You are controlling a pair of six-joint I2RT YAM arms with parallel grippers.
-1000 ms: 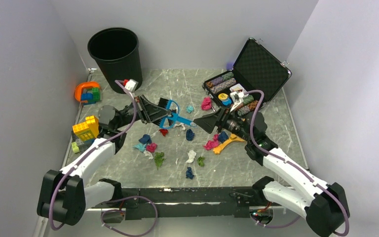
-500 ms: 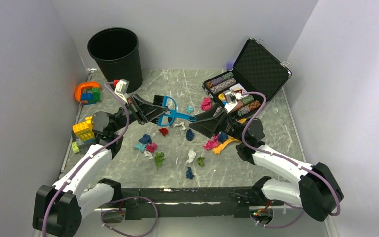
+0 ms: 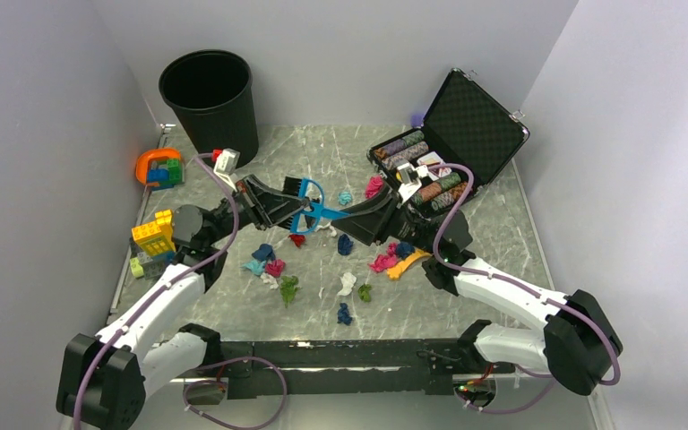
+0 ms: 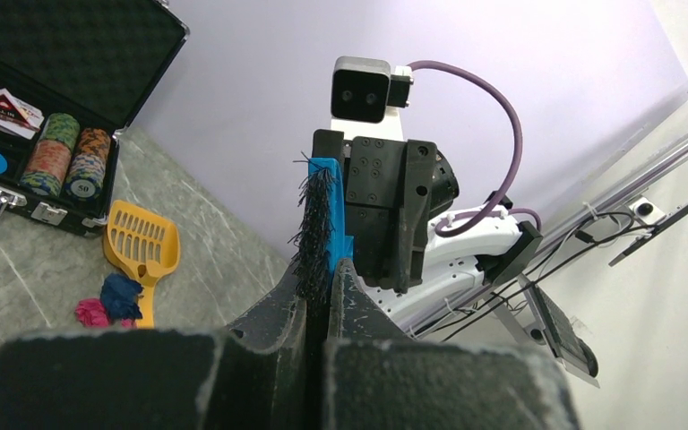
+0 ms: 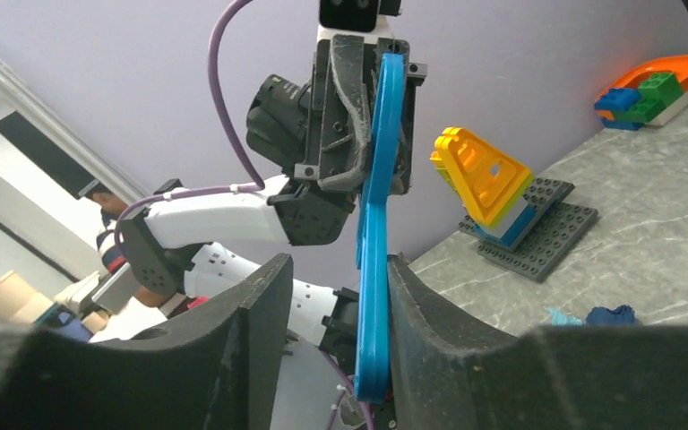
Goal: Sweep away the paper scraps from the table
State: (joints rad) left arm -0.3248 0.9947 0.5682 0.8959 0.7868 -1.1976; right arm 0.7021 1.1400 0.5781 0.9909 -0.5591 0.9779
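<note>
A blue hand brush [image 3: 319, 211] hangs above the table [image 3: 233, 305] between the two arms. My left gripper [image 3: 279, 204] is shut on its bristle head [image 4: 316, 228], the jaws pressed together around it. My right gripper [image 3: 361, 218] stands open around the blue handle [image 5: 374, 260]. The handle lies against one finger [image 5: 425, 309], with a gap to the other finger [image 5: 246, 313]. Paper scraps in pink [image 3: 383, 262], blue, teal, green and white lie below the brush [image 3: 273, 267], in the middle [image 3: 347, 284] and by the right arm.
A yellow slotted scoop lies by the pink and blue scraps [image 4: 112, 300]. A black bin [image 3: 210, 94] stands at the back left, an open poker-chip case [image 3: 448, 134] at the back right. Toy bricks [image 3: 154, 235] and an orange piece [image 3: 157, 166] line the left edge.
My right gripper has moved left to the brush handle and its jaws have narrowed around it. The left gripper has swung the brush slightly, still gripping the head.
</note>
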